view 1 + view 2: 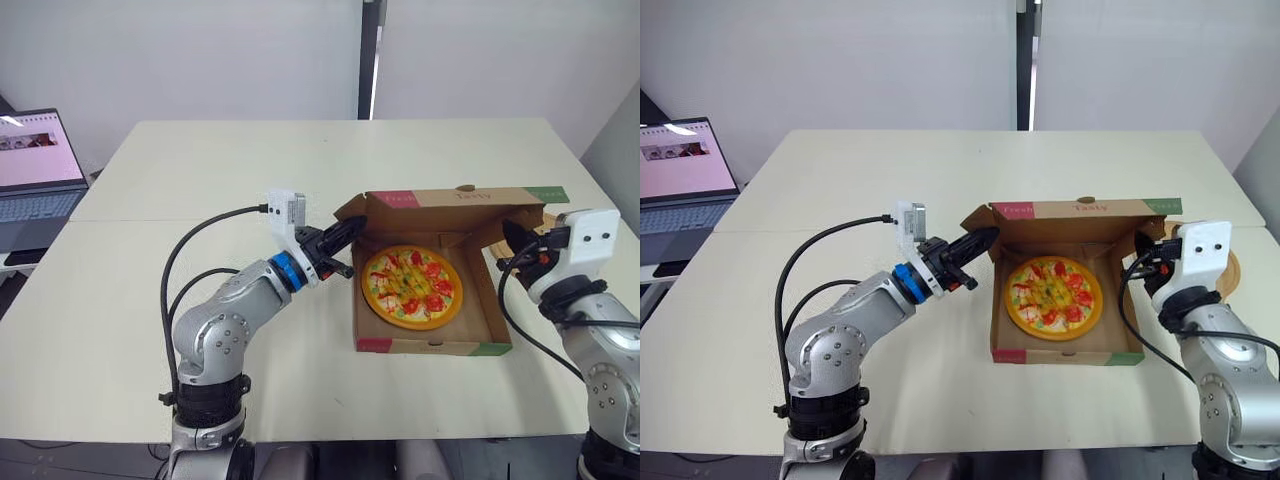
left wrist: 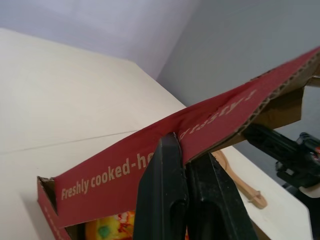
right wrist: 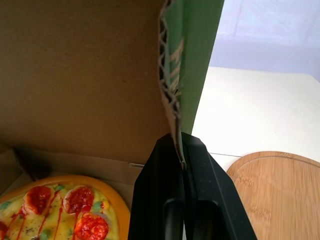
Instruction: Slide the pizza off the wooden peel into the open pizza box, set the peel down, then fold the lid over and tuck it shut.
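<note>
The pizza, orange-rimmed with red toppings, lies inside the open cardboard box. The box lid stands half raised, tilted over the back of the box. My left gripper is shut on the lid's left front corner, pinching the red flap printed "Freshly cooked". On the other side, my right gripper is shut on the lid's right edge, with the green flap between its fingers. The wooden peel lies flat on the table just right of the box, behind my right arm.
An open laptop stands at the far left beside the table. The cream table stretches bare behind and left of the box. Its front edge runs close below the box.
</note>
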Controlling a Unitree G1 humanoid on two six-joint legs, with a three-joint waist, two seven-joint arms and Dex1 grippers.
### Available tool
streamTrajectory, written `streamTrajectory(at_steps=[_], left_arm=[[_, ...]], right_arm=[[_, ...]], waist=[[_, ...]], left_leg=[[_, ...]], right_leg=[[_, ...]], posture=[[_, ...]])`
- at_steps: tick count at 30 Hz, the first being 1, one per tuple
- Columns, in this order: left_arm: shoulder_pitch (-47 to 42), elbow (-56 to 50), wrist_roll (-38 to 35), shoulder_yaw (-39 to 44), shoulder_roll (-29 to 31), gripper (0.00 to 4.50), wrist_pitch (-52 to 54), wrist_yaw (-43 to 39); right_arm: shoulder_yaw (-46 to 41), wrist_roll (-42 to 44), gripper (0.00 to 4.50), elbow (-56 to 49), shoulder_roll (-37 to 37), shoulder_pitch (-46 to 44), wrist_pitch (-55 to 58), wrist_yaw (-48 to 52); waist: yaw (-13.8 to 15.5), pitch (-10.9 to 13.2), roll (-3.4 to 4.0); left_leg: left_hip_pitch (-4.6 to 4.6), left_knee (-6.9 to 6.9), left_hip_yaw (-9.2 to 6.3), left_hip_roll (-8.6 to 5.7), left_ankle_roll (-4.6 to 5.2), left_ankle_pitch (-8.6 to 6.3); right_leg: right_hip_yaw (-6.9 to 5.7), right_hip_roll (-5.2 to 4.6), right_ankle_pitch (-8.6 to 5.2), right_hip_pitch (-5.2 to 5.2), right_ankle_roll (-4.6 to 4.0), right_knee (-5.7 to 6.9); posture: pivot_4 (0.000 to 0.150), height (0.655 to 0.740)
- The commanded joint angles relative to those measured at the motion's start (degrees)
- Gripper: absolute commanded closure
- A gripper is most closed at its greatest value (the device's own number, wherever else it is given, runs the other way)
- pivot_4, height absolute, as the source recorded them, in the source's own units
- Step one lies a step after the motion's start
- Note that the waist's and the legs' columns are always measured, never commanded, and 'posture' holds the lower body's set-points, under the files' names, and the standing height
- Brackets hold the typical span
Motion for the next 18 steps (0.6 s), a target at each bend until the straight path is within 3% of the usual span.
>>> streamTrajectory(at_steps=[1,4,12,18], left_arm=[[0.63,-0.03,1.78,-4.46,0.16,4.50,-1.61,-0.81],[0.59,0.39,2.89,-4.81,0.33,4.50,-3.54,-0.74],[-0.01,0.69,4.69,-5.33,1.18,4.50,-6.23,-0.37],[-0.11,0.91,5.59,-5.65,1.52,4.50,-7.51,-0.37]], right_arm=[[2.98,1.57,4.45,-1.98,-0.01,-0.12,-2.39,2.17],[1.90,1.87,3.81,-1.30,-0.55,0.98,-3.06,2.95],[-1.75,3.35,0.96,1.03,-5.44,3.51,-3.21,7.52],[-7.53,8.64,0.96,3.29,-13.02,9.18,-0.25,15.50]], waist=[[0.03,0.00,0.00],[0.06,0.00,0.00],[0.61,0.01,-0.01],[1.38,0.02,-0.02]], left_leg=[[0.01,0.00,-0.03,0.00,0.05,-0.03],[0.01,0.00,-0.06,0.00,0.03,-0.02],[0.00,0.01,-0.10,-0.01,0.01,-0.01],[-0.02,0.01,-0.10,-0.01,0.13,-0.07]], right_leg=[[-0.03,0.00,-0.01,0.04,0.01,-0.01],[-0.04,0.00,-0.02,0.05,0.03,-0.01],[-0.07,0.00,-0.04,0.06,0.06,-0.01],[-0.07,-0.01,-0.07,0.10,0.09,-0.04]], posture=[[0.150,0.7400],[0.150,0.7400],[0.150,0.7400],[0.150,0.7400]])
